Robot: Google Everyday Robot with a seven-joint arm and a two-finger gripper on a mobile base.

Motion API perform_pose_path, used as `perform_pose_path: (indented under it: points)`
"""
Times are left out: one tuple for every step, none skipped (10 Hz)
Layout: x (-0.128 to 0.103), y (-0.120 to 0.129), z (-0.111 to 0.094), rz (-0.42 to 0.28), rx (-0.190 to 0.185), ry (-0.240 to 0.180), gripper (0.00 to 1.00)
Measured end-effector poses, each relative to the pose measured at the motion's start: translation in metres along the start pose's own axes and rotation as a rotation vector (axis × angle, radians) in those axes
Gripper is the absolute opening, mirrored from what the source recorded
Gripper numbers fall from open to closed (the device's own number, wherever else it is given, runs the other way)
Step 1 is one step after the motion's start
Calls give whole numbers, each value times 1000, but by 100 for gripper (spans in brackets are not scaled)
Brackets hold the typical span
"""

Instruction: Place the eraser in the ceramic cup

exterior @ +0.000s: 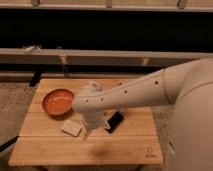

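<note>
One short gap matters: the eraser (pixel 115 121) lies on the table (pixel 125 149) just right of the gripper (pixel 87 131), untouched, long axis running near-left to far-right; the gripper hangs between it and the beige block (pixel 71 128), jaws spread, empty; the ceramic cup is hidden, probably behind the arm (pixel 140 92).

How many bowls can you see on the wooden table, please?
1: the orange bowl on the left of the table. The arm, its pincer hanging beside the beige block, may hide others.

Hand (pixel 87 133) mostly hidden under wrist (pixel 92 118), over table (pixel 125 146); ceramic cup unseen behind arm (pixel 135 93).
</note>
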Motion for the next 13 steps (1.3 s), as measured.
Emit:
perform_pose_path:
  points:
    - [4,-20,2,42,1,-7,80]
    - [4,-32,3,58,6,-15,80]
    - [6,-39,7,79,5,-18,80]
    - [7,-49,13,102,13,-22,80]
    - [9,-62,21,138,31,-30,80]
    - [8,-65,27,155,36,-34,80]
    - [5,-68,34,171,39,-41,80]
    - [4,-75,40,186,45,-41,80]
    - [1,-82,47,199,46,-45,80]
    - [-2,-87,53,206,45,-47,80]
    - [-9,-91,61,214,37,-50,80]
    - [-11,-97,68,220,36,-46,80]
    - [-15,-102,76,227,25,-47,80]
